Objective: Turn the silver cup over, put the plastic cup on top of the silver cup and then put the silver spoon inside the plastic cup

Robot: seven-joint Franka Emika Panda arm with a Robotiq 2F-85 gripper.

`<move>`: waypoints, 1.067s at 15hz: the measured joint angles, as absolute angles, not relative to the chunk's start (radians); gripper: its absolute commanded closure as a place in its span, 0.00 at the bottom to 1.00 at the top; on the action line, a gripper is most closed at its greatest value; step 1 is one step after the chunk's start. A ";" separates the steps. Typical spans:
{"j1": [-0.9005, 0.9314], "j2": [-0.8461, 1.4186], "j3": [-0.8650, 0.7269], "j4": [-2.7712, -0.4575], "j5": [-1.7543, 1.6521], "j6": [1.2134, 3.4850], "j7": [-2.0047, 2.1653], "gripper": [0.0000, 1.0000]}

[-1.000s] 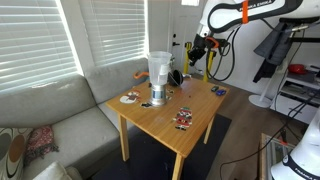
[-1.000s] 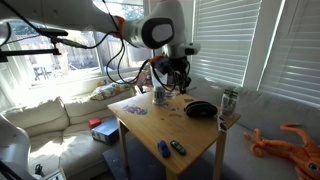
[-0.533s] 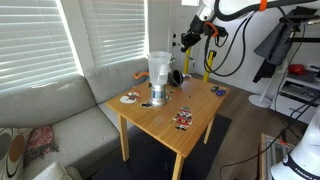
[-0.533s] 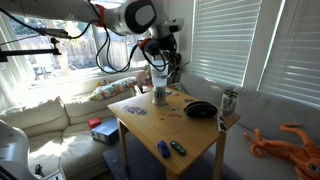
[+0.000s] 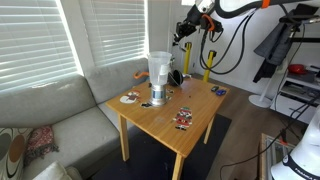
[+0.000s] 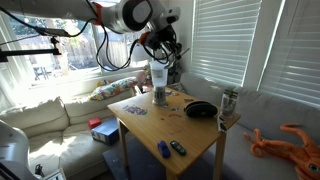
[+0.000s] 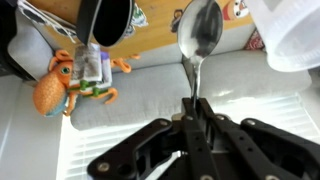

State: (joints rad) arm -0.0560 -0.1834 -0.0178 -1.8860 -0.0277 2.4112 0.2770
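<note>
The translucent plastic cup (image 5: 158, 71) stands on top of the overturned silver cup (image 5: 157, 97) on the wooden table (image 5: 185, 105); the stack also shows in the other exterior view, plastic cup (image 6: 159, 78) over silver cup (image 6: 160, 96). My gripper (image 5: 184, 30) is raised well above the table, to the right of and higher than the stack. It is shut on the silver spoon (image 7: 198, 38), held by its handle with the bowl pointing away from the jaws (image 7: 190, 110). The plastic cup's rim (image 7: 290, 35) shows at the right edge of the wrist view.
A black bowl-like vessel (image 6: 200, 109) sits on the table and shows in the wrist view (image 7: 105, 22). Small coasters and toys (image 5: 184, 119) lie around. A grey couch (image 5: 50, 125) carries an orange plush octopus (image 6: 285, 140). Yellow posts stand behind the table.
My gripper has risen higher above the table, carrying the spoon, and shifted slightly toward the cup stack. The cups have not moved.
</note>
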 measured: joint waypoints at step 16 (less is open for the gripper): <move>-0.042 -0.189 0.168 -1.915 -0.415 2.570 0.554 0.98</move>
